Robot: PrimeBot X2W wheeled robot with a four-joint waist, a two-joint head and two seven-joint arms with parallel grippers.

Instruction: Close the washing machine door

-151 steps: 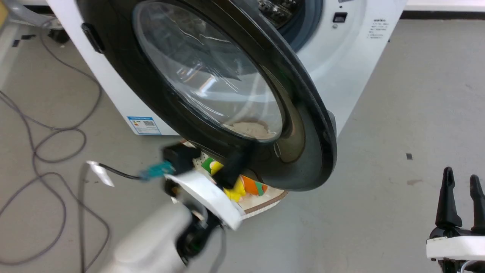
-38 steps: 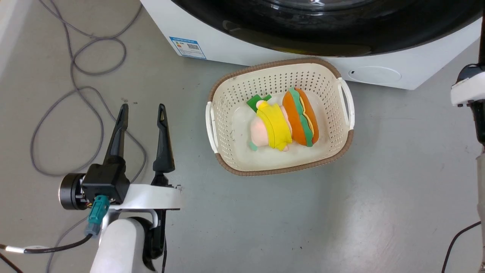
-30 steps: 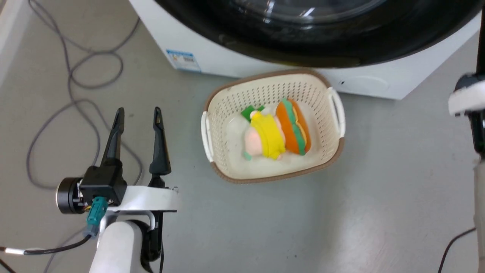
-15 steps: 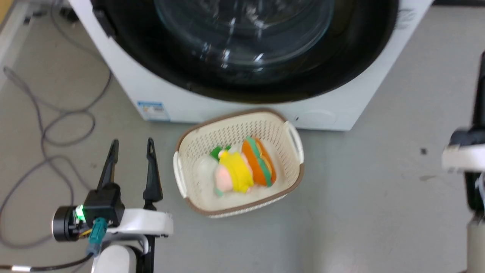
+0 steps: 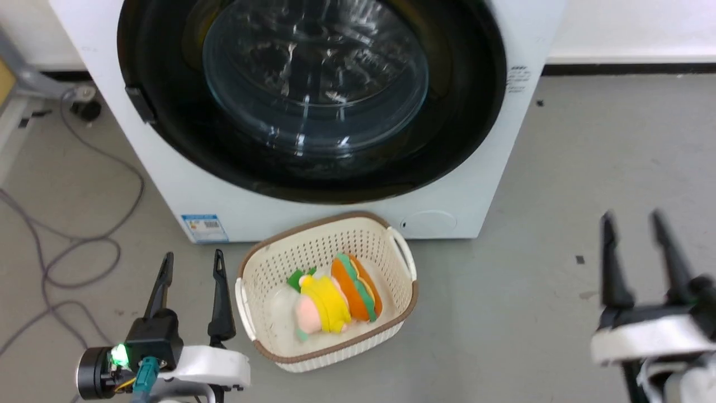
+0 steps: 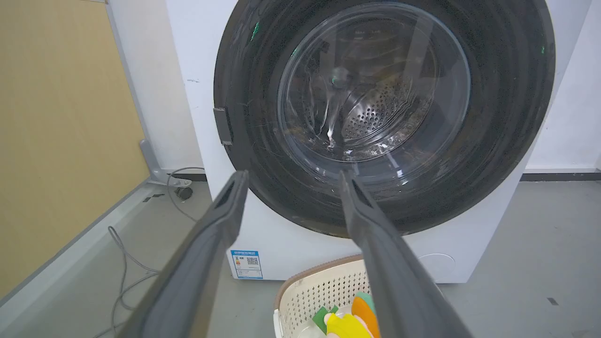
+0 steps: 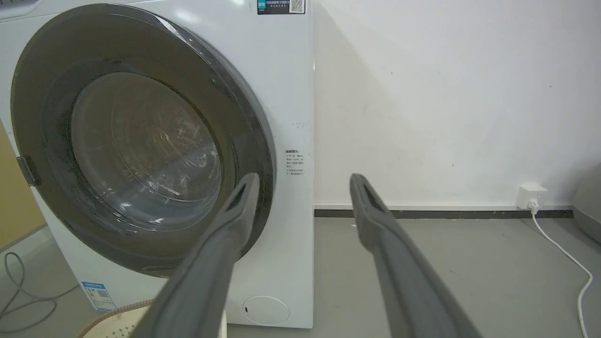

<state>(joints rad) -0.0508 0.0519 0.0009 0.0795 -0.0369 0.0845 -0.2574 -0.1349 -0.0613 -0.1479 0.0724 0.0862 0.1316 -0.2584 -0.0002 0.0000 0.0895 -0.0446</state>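
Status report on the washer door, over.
Left gripper, right gripper: jaws open, empty. Washing machine door looks shut, flush. Basket on floor below, clear of it.

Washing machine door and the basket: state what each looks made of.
Washing machine door: glossy black rim, probably plastic, judging by its sheen; clear window looks like glass, with sharp reflections. Basket: matte cream plastic, apparently, perforated walls, brown woven-look rim.

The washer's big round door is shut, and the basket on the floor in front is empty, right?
Not quite. The washing machine door is shut, but the basket isn't empty: the head view shows a yellow soft toy and an orange-and-green toy lying in it.
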